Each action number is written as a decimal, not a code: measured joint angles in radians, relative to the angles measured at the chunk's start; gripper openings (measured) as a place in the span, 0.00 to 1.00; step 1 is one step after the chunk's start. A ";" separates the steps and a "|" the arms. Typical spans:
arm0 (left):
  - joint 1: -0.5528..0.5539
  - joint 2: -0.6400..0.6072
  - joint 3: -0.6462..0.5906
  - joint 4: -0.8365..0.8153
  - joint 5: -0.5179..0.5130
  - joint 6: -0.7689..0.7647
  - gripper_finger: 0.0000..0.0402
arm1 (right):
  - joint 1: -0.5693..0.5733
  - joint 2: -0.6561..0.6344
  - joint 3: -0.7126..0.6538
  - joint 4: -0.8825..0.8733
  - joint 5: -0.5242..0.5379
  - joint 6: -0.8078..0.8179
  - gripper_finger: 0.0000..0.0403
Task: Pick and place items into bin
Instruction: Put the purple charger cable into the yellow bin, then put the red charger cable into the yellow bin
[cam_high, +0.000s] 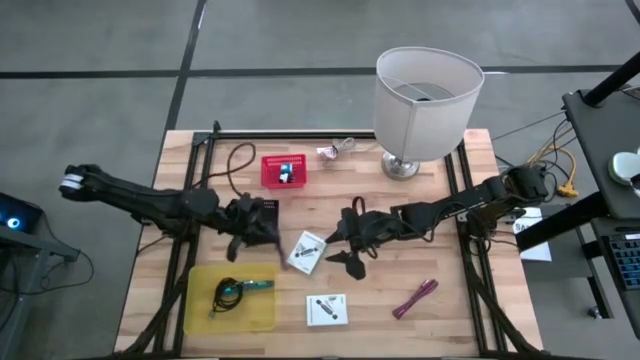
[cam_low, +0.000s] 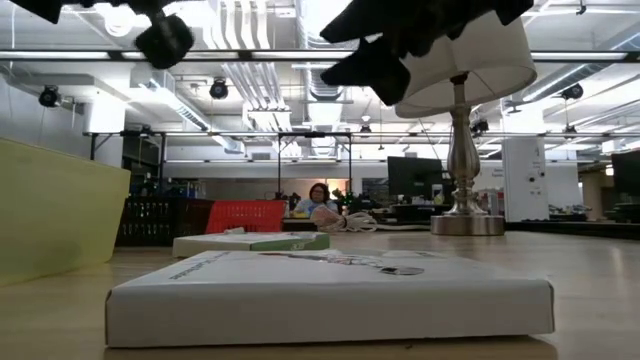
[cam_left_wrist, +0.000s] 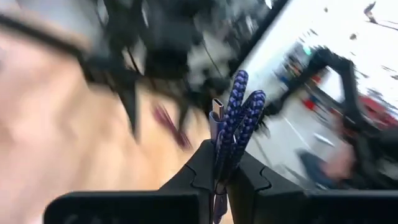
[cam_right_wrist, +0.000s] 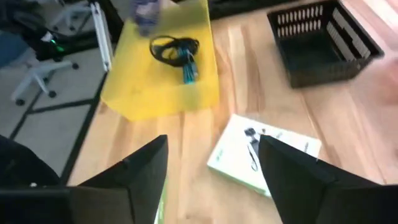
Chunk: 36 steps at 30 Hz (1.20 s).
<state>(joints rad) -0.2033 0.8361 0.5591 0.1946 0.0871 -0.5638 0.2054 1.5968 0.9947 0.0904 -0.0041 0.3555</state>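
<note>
The blue-purple braided USB cable (cam_left_wrist: 235, 118) sits pinched in the left gripper (cam_high: 262, 222) jaws above the desk (cam_high: 450, 310), near the yellow bin (cam_high: 200, 310), likely mid-carry, needing lowering and release there, while the right gripper (cam_right_wrist: 211, 168) hovers wide open, empty, over a white box (cam_right_wrist: 264, 155).

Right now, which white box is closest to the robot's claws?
The white box lying tilted between the left claw and right claw. The other white box lies nearer the table's front edge, away from both.
</note>
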 joint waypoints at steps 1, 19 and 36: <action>-0.001 -0.014 0.000 -0.046 0.044 -0.038 0.01 | 0.000 0.000 0.000 -0.012 0.001 0.000 0.59; -0.067 -0.002 -0.002 -0.595 0.624 -0.385 0.11 | -0.001 0.000 0.000 -0.115 0.004 0.000 0.62; -0.067 0.083 -0.003 -0.599 0.797 -0.372 0.69 | 0.006 0.000 0.000 -0.348 -0.276 0.000 0.67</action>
<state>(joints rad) -0.2707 0.9194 0.5564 -0.4040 0.8840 -0.9360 0.2111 1.5967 0.9947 -0.2575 -0.2802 0.3558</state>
